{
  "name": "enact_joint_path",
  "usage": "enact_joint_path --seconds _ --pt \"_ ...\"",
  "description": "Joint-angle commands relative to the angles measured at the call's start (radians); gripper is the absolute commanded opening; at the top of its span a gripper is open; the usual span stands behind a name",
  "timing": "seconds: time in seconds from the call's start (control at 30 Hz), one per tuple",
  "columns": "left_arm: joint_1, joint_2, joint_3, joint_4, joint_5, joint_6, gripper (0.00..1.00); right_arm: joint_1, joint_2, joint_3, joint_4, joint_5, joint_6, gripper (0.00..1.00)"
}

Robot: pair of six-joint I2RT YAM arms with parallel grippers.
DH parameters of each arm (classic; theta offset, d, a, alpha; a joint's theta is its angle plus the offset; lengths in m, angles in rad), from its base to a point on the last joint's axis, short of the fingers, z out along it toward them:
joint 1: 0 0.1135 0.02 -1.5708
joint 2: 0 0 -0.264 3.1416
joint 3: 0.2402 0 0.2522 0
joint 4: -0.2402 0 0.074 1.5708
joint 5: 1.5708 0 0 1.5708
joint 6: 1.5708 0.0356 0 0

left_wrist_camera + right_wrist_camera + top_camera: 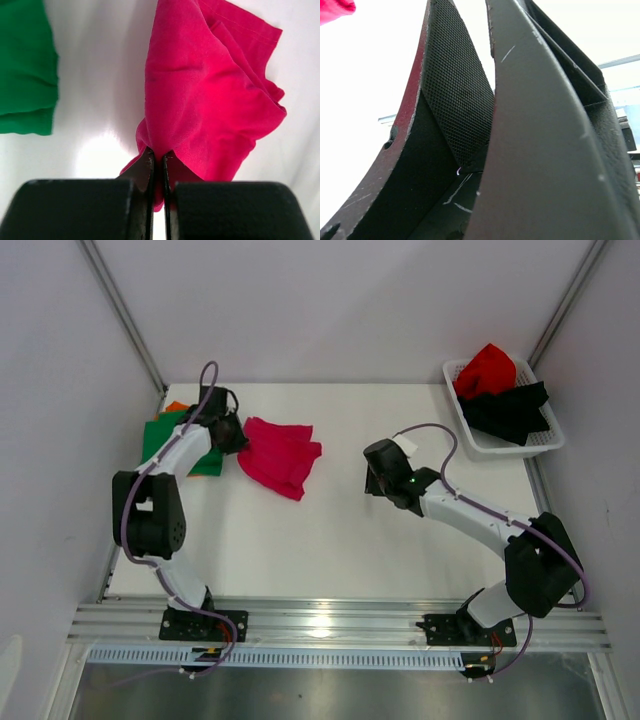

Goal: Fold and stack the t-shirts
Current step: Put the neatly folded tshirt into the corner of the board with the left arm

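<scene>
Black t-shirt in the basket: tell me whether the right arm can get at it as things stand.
Probably yes. The black t-shirt lies uncovered in the basket on the right arm's side, beside the red t-shirt; the right hand looks empty, with nothing between them.

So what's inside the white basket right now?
The white basket holds a crumpled red t-shirt at its far end and a black t-shirt nearer. Anything lying beneath those two is covered.
</scene>
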Motion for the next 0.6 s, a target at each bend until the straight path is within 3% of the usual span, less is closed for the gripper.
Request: enact_joint_path --seconds 0.0,0.3,0.57 --pt "0.037 -0.016 0.067 -0.013 0.004 0.028 0.01 -0.005 -0.01 0.006 -0.008 0.02 -0.023 0.39" --pt "0.132 -0.002 0.131 -0.042 0.014 0.04 0.01 -0.008 0.028 0.026 -0.008 0.011 -0.033 0.38" --pt "0.184 0.07 0.349 -0.131 0.013 0.084 0.01 -0.009 0.072 0.056 -0.02 0.003 -0.042 0.38"
